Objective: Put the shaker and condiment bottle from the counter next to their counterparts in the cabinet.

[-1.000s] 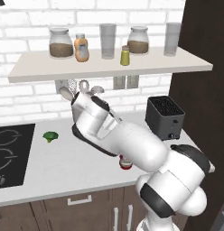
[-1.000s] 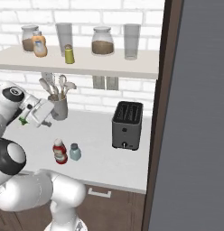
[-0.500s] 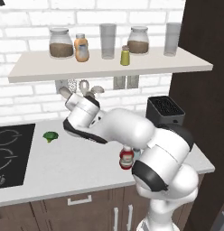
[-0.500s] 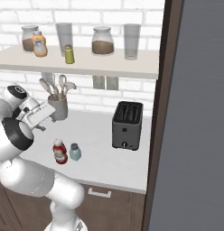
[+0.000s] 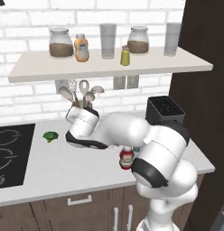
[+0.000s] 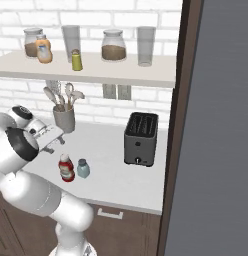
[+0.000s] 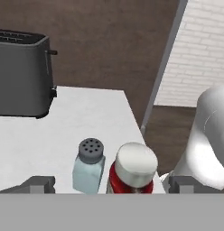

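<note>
1. The white worktop runs under and ahead of the claw, bearing both task items near its front edge, with the dark toaster farther along it beyond them.

2. High above the claw, the cabinet, a pale open shelf on white brick, carries the orange bottle and the yellow-green shaker, standing among glass jars and tumblers and apart from each other.

3. The robot's arm folds low over the worktop; since a second ago its hand has swung down from in front of the utensil holder and turned to face the two items.

4. The claw stands wide open and empty, its two dark fingertips spread to either side of the pair in the hand view.

5. The condiment bottle, red with a pale cap, sits directly ahead of the claw, close in and a little toward one fingertip; in the right base view it stands just beyond and below the hand. It has not moved on the worktop since the earlier frames.

6. The shaker, pale blue-grey with a perforated dark cap, stands upright just beside the bottle, between the open fingertips in the hand view; I cannot tell whether the two touch. It, too, keeps its earlier spot.
</note>
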Tool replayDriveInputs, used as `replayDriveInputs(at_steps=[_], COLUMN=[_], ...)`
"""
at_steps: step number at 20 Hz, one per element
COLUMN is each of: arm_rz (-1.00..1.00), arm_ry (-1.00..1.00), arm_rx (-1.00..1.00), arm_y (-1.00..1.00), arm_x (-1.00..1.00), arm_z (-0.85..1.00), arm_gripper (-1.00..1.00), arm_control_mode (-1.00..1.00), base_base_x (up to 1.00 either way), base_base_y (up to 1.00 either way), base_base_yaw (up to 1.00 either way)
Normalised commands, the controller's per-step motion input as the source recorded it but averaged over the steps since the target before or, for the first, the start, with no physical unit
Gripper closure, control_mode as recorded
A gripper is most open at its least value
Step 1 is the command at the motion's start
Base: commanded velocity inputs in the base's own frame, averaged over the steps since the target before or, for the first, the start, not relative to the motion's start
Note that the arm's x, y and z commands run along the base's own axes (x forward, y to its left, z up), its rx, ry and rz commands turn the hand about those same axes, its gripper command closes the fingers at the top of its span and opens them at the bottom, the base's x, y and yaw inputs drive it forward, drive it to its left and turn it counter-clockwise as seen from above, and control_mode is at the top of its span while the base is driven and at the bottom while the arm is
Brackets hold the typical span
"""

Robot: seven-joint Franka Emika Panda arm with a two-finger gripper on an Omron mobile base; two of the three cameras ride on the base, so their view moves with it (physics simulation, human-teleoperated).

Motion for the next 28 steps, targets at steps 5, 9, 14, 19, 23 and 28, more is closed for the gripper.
replayDriveInputs(at_steps=[5, 9, 14, 19, 23, 28], arm_rz=[0.00, -0.03, -0.07, -0.04, 0.00, 0.00], arm_ry=[0.00, -0.01, 0.00, 0.00, 0.00, -0.01], arm_rx=[-0.15, 0.00, -0.04, -0.01, 0.00, 0.00], arm_y=[-0.01, 0.00, -0.18, -0.11, 0.00, -0.06], arm_x=[0.00, -0.05, -0.08, -0.01, -0.04, -0.20], arm_z=[-0.26, -0.22, -0.50, -0.08, -0.02, -0.26], arm_gripper=[-1.00, -1.00, -1.00, -1.00, -1.00, -1.00], arm_control_mode=[-1.00, -1.00, -1.00, -1.00, -1.00, -1.00], base_base_x=[0.00, 0.00, 0.00, 0.00, 0.00, 0.00], base_base_y=[0.00, 0.00, 0.00, 0.00, 0.00, 0.00], base_base_yaw=[0.00, 0.00, 0.00, 0.00, 0.00, 0.00])
